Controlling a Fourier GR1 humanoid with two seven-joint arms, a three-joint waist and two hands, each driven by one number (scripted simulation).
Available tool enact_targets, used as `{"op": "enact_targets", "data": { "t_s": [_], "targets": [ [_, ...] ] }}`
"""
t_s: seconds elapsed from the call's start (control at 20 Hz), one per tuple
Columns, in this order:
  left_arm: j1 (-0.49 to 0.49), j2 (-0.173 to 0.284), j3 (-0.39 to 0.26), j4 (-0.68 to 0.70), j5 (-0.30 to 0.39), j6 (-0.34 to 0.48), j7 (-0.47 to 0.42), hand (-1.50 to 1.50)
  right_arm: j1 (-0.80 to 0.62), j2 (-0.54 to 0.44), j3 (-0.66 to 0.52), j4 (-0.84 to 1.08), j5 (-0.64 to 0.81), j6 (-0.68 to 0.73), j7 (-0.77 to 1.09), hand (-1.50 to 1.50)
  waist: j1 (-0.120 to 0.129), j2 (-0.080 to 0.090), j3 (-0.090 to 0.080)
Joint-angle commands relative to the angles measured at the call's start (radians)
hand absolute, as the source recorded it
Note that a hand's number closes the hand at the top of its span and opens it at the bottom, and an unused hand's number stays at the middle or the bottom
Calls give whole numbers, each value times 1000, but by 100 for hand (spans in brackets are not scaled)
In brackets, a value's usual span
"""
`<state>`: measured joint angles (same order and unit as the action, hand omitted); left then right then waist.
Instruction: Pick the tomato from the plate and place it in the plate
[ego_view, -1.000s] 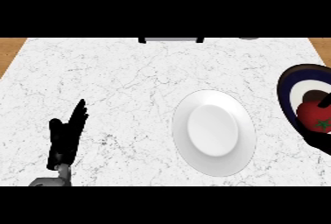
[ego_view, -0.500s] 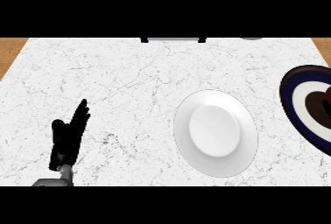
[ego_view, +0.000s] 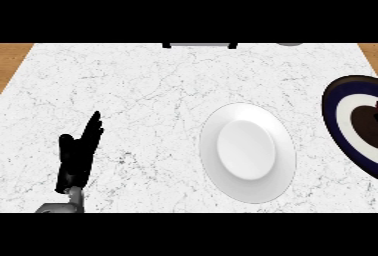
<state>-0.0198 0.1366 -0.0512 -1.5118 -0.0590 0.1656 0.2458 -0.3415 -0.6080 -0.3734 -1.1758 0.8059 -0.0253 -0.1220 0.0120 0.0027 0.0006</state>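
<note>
Left hand (ego_view: 77, 159) open, fingers straight, holding nothing, near counter's (ego_view: 148, 90) left edge; white plate (ego_view: 248, 152) mid-counter, dark plate (ego_view: 354, 122) at right edge.

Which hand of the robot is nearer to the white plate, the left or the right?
Only the left hand shows: it rests open, fingers up, on the counter well to the left of the white plate. The right hand is out of view, so its distance cannot be compared.
</note>
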Motion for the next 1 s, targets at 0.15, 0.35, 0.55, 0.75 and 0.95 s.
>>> {"op": "enact_targets", "data": {
  "t_s": [0.15,0.35,0.55,0.75,0.95],
  "targets": [
    [-3,-13,-2,-9,-21,19,2,0,-51,-58,48,280,38,104,-58,150,4,2,0],
    [-23,-33,1,92,-18,4,-57,0,-71,-109,37,405,3,136,-239,-150,-4,1,0],
    [-59,-15,29,101,-11,-2,-31,0,-100,-106,-2,410,-81,159,-382,-150,-11,0,0],
    [-15,-13,8,10,-18,4,6,0,-160,-40,-135,422,-280,231,-478,-150,-8,-4,3],
    [41,-20,14,46,-8,-7,-60,0,-173,-77,-273,457,-451,377,-476,-150,-21,-6,0]
  ]
}}
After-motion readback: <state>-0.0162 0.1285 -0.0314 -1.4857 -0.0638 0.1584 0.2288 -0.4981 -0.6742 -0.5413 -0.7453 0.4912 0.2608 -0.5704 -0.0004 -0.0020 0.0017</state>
